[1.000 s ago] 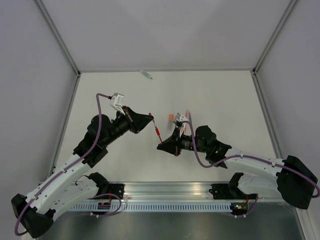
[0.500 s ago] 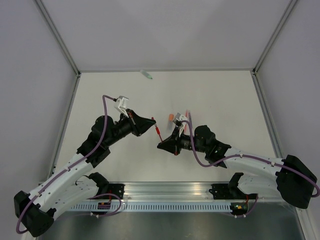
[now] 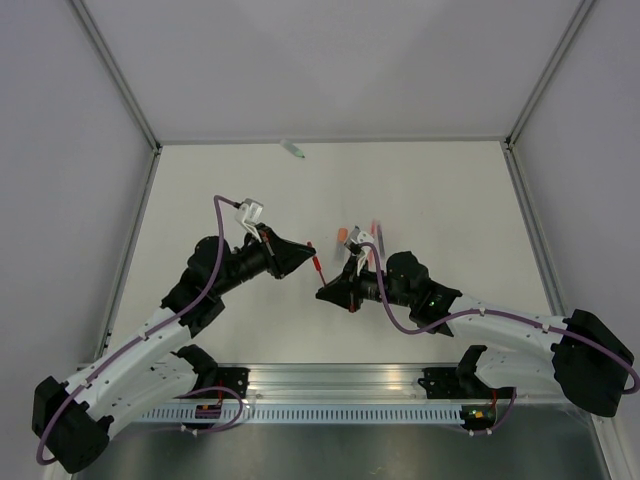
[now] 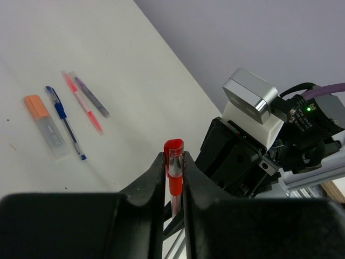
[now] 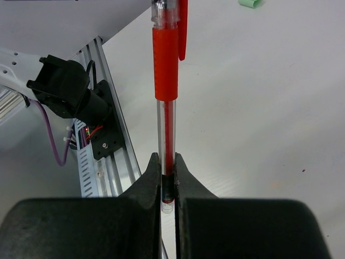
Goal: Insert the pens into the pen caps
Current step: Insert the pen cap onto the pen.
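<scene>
**Holding one red pen between two claws**

Above the middle of the surface (image 3: 440, 190), the right claw (image 5: 166, 162) is clamped on the back end of a red pen (image 5: 166, 124), whose clear barrel runs straight out from between the fingers. The left claw (image 4: 173, 157) pinches the red cap (image 4: 173, 147) at the pen's other end. A blue pen (image 4: 64, 123), a pink pen (image 4: 82, 101), a dark grey pen (image 4: 91, 97) and an orange cap (image 4: 36, 105) on a clear tube lie on the surface beyond. A mint green cap (image 3: 293, 150) rests near the far edge.
</scene>
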Robot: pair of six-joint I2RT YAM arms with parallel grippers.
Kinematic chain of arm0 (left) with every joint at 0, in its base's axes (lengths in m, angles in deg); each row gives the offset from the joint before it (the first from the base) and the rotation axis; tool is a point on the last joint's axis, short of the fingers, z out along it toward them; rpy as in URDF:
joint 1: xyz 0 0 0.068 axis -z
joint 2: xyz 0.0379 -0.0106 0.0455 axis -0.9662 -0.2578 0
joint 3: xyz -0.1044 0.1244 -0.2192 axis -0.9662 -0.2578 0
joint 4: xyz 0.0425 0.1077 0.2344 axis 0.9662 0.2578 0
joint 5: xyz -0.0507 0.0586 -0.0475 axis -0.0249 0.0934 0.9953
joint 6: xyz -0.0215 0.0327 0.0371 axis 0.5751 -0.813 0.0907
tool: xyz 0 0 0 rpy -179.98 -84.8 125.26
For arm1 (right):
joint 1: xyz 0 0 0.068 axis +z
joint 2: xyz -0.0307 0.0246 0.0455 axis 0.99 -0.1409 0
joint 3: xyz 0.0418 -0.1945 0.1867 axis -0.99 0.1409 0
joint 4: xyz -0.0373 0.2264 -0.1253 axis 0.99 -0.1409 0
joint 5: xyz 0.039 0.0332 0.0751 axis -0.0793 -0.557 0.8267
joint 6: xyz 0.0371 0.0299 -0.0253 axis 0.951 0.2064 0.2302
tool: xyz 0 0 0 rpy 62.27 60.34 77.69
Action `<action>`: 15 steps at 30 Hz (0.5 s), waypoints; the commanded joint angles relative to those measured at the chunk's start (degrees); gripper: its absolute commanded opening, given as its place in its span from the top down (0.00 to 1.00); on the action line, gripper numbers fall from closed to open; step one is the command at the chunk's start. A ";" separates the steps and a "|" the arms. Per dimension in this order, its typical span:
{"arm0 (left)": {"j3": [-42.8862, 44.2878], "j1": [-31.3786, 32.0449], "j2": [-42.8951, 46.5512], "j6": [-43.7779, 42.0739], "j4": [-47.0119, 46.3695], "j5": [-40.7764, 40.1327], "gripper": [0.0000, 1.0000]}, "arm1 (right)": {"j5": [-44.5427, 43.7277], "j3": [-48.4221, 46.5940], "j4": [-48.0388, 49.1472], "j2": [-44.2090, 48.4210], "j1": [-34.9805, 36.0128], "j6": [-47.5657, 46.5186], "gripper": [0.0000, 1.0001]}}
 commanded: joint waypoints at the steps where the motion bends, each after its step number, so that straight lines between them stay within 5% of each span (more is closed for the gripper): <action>1: -1.54 0.43 -0.02 -2.21 -2.99 6.32 0.80 | -1.49 -2.06 3.02 0.65 0.14 -0.90 1.00; 4: -1.28 0.34 0.25 -2.21 -2.81 6.50 0.53 | 0.00 -2.15 3.28 0.65 0.05 -1.08 1.00; 10: 1.09 0.43 -0.02 -2.56 -0.09 3.78 0.33 | 4.22 -2.06 4.60 0.39 0.14 -0.73 1.00; 15: 2.32 0.34 -0.81 -3.53 -0.17 1.93 0.30 | 5.63 -2.15 5.04 0.12 0.22 -0.38 1.00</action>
